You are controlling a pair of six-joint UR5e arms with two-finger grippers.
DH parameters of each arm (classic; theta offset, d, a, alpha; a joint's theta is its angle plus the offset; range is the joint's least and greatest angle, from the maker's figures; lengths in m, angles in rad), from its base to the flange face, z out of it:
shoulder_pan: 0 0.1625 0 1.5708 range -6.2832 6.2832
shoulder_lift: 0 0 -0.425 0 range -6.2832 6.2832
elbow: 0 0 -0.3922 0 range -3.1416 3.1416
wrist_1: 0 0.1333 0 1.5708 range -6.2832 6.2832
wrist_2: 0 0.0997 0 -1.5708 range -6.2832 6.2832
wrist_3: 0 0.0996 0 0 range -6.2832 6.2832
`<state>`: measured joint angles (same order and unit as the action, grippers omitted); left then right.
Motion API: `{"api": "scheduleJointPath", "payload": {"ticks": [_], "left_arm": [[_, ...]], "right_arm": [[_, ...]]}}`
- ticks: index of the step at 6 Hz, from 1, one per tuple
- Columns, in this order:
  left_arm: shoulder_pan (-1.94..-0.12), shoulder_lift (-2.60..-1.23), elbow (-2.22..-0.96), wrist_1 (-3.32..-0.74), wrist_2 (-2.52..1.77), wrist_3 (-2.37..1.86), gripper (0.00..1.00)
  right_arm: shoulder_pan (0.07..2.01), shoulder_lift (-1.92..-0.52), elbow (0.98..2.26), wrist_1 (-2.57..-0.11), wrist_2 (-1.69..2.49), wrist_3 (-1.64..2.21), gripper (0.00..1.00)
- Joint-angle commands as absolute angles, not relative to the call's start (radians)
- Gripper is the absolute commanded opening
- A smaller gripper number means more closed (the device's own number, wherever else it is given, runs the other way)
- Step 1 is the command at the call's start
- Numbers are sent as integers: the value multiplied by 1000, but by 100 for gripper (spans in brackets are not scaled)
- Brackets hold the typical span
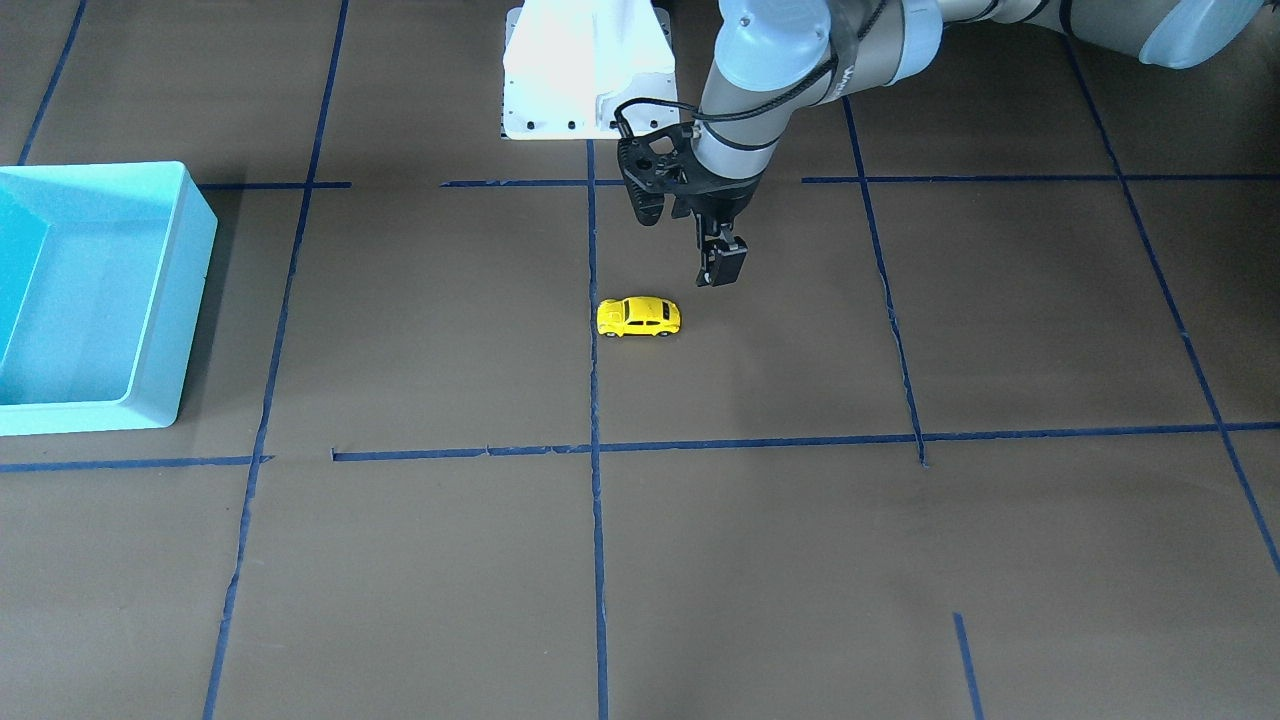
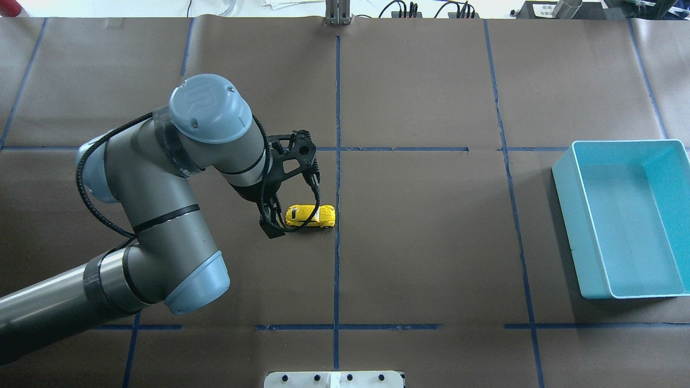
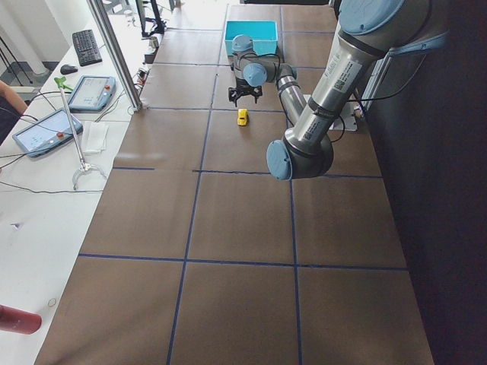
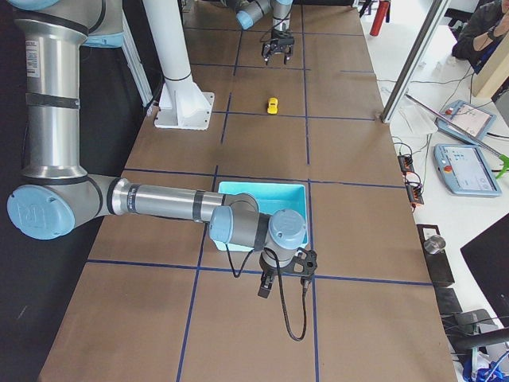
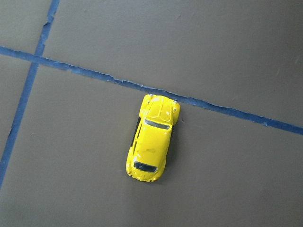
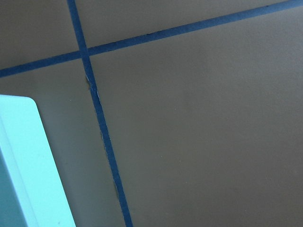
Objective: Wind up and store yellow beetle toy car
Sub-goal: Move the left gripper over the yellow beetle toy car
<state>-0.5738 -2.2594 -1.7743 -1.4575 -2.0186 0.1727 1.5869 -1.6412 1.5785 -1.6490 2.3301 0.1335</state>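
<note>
Left end effector (image 1: 722,265): jaws apart, empty, hovering above the table (image 1: 800,550).
Yellow beetle toy car (image 1: 639,317): on its wheels just beside and below it, untouched, one end at a blue tape line (image 1: 592,250).
Turquoise bin (image 1: 185,290): well apart, beyond the car.
Step, as judged: approach for the grasp. The next move calls for centring over the car and descending astride its body.
Right end effector (image 4: 274,282): near the bin; its jaws are apart.
Wind-up mechanism: not discernible.

Left claw (image 1: 720,272) spread, pointing down — right claw (image 4: 269,286) raised.

Yellow beetle toy car (image 1: 639,317) upright; beside tape (image 1: 592,400)
</note>
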Motion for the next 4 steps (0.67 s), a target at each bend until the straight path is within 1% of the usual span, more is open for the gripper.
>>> {"api": "scheduleJointPath", "payload": {"ticks": [1,2,4], "left_arm": [[-549,-2313,-1683,-1469,-1993,274,100],[-539,-2322,-1637,-1544,-1967,276,100],[-538,-2364,-1493,-1675,-1928,279,100]], "right_arm": [[1588,-1641,1578,-1649,2330,133,100],[1586,-1641,1580,-1649,2330,133,100],[1586,-1641,1578,-1649,2330,133,100]]}}
